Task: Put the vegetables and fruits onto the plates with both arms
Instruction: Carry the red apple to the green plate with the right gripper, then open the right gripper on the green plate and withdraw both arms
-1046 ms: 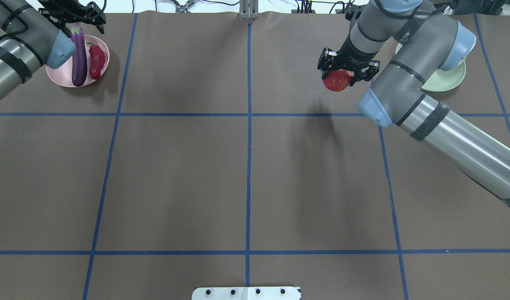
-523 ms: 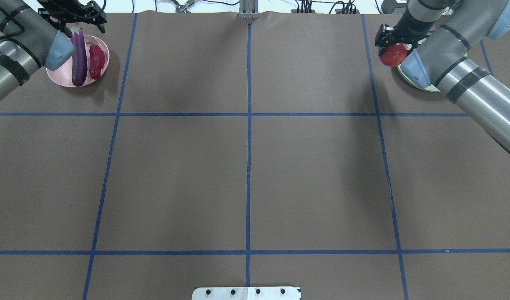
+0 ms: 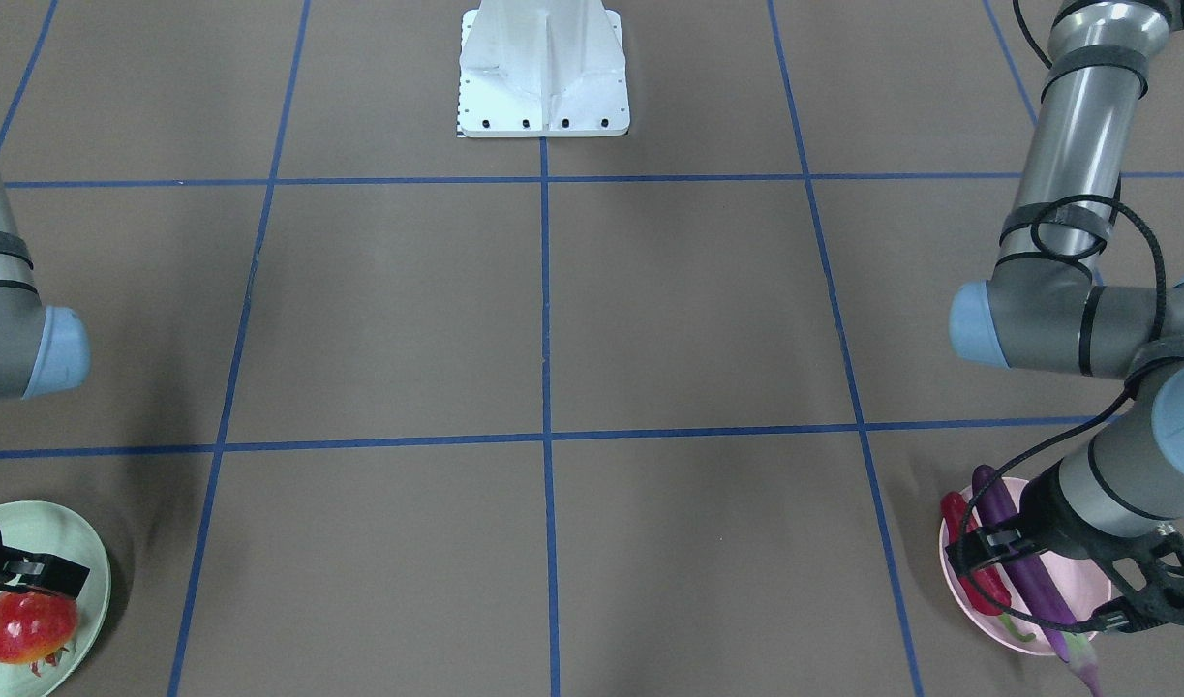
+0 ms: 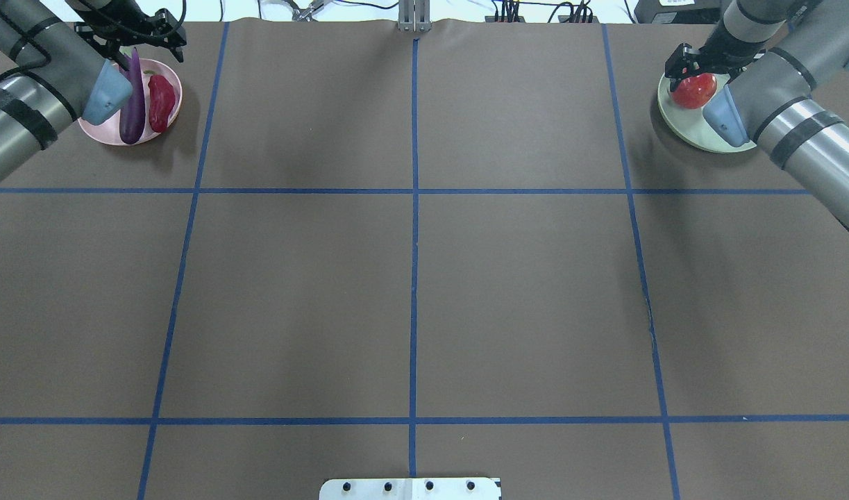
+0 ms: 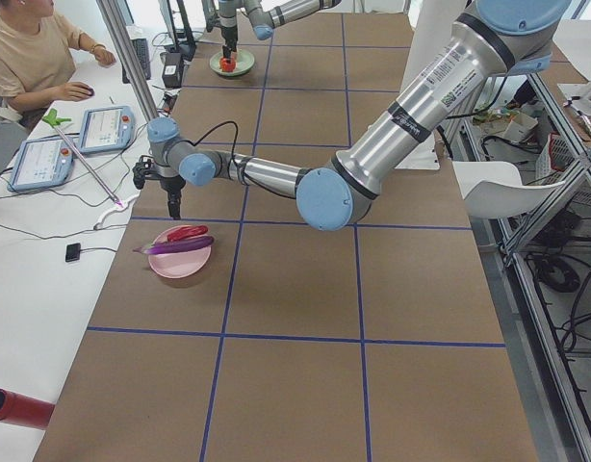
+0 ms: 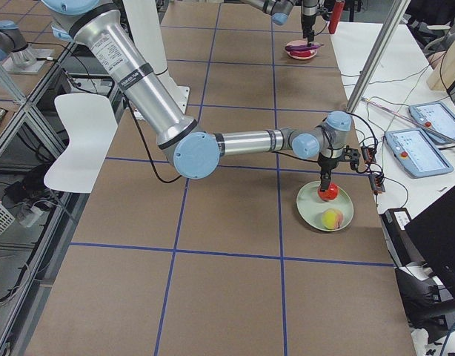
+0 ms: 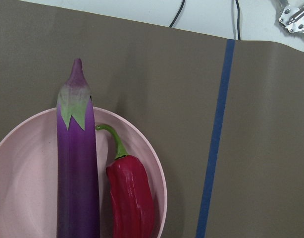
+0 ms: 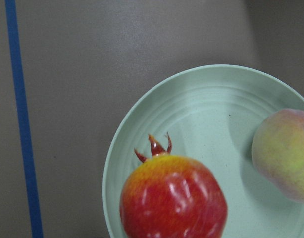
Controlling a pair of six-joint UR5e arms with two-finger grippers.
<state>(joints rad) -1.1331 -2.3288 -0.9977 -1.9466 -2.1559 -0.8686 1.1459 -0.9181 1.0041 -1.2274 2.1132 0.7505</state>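
Note:
The purple eggplant (image 4: 134,104) and the red chili pepper (image 4: 161,103) lie side by side on the pink plate (image 4: 98,128); both also show in the left wrist view, eggplant (image 7: 77,168) and chili (image 7: 132,198). My left gripper (image 3: 1037,590) is open just above them, astride the eggplant. My right gripper (image 4: 691,73) is open at the red-orange fruit (image 4: 693,91), low over the mint green plate (image 4: 681,125). I cannot tell whether the fruit touches the plate. The peach (image 8: 285,153) lies on that plate beside the fruit (image 8: 174,198).
The white base block (image 4: 410,488) stands at the near edge. Blue tape lines grid the brown table. Cables run along the far edge. In the exterior left view an operator (image 5: 36,58) sits at a side desk with tablets (image 5: 105,129).
My right arm carried the red-orange fruit right and back from mid-table to over the green plate. The eggplant still lies on the pink plate.

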